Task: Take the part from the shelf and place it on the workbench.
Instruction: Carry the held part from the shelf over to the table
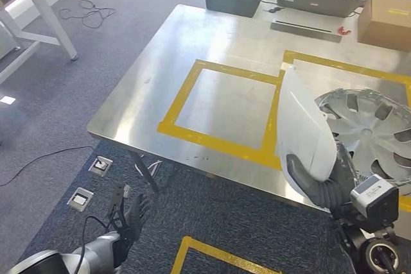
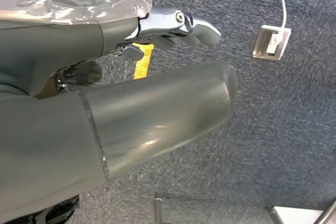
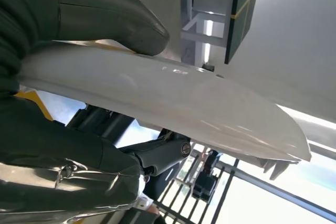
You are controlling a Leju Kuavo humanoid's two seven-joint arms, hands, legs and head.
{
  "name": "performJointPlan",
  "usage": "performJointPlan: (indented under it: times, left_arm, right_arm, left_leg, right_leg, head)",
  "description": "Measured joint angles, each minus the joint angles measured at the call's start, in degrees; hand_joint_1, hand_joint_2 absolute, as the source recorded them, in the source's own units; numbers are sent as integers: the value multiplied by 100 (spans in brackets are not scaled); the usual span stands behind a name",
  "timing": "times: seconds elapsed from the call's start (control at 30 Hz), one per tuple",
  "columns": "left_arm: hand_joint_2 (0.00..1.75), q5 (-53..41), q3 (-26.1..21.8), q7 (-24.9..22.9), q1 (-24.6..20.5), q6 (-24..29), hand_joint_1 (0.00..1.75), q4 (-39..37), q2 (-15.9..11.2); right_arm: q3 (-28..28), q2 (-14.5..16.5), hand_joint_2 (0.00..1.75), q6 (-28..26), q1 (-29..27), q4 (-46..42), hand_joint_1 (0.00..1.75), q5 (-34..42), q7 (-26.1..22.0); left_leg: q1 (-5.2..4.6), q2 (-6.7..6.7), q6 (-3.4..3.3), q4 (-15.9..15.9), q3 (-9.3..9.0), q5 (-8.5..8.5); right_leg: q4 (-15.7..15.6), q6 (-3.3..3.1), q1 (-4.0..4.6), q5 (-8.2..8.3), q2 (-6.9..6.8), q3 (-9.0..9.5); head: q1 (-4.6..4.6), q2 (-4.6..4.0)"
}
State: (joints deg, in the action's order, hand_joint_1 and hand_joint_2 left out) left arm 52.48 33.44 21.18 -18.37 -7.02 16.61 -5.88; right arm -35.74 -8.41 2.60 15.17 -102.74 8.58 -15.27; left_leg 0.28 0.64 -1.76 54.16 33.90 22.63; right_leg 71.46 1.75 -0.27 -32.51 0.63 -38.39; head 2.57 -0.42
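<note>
Steel workbench point(image 1: 160, 104) lies ahead; the right hand point(image 1: 329, 187) grips the white part point(image 1: 303, 126) above its near edge. Next it must lower the part inside the yellow-taped square point(image 1: 220, 108); the left hand point(image 1: 128, 219) hangs empty, fingers spread.

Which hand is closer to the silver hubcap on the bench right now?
Right. The right hand, holding the white part, sits at the bench edge just beside the hubcap. The left hand hangs low over the carpet, well off the workbench.
</note>
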Motion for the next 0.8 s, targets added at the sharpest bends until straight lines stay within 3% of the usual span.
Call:
performJointPlan:
  times: [0.07, 0.13, 0.23, 0.3, 0.43, 0.67, 0.8]
  left_arm:
    - [0, 9, 1, 1, 4, 0, 0, -1, 3]
    - [0, 13, 2, 2, -2, 0, 0, -1, 7]
    - [0, 13, 4, 6, -3, -1, 0, -1, -1]
    - [0, 7, 12, 7, 1, -8, 0, 0, 3]
    - [0, -18, 37, -4, -26, -18, 0, -1, 8]
    - [0, -48, 53, -53, -74, -35, 0, 0, 17]
    - [0, -57, 72, -82, -106, -35, 0, 0, 48]
  right_arm:
    - [2, 0, 175, 7, -6, 1, 175, -9, 0]
    - [5, 0, 175, 14, 4, 2, 175, -17, -1]
    - [2, -1, 175, 16, 19, 3, 175, -19, -1]
    - [4, -4, 175, 16, 25, 5, 175, -19, 7]
    - [-16, -7, 175, 31, 94, 27, 175, -51, 64]
    - [-103, 9, 175, 173, 405, 272, 175, -138, 120]
    - [-289, 134, 175, 283, 872, 742, 175, -323, 122]
  left_leg:
    - [2, 17, 23, -3, -114, 79]
    - [-15, 30, 68, 4, -175, 143]
    - [-41, 30, 84, 35, -140, 173]
    - [-39, 23, 68, 27, -139, 173]
    - [-32, 14, 77, -25, -173, 173]
    - [-29, 15, 142, -61, -186, 156]
    - [-29, 13, 160, -62, -185, 150]
  right_leg:
    - [-723, -18, -18, 542, -5, 207]
    - [-1429, -63, 3, 867, -7, 491]
    - [-1699, -70, 8, 855, 1, 610]
    - [-1705, -54, 13, 855, 11, 604]
    - [-1706, -88, 25, 835, 17, 611]
    - [-1703, -123, 30, 835, 15, 614]
    - [-1701, -136, 28, 844, 14, 614]
  head:
    - [-8, 0]
    - [-22, 0]
    - [-10, 0]
    - [4, 0]
    - [12, 0]
    - [25, 0]
    - [24, 0]
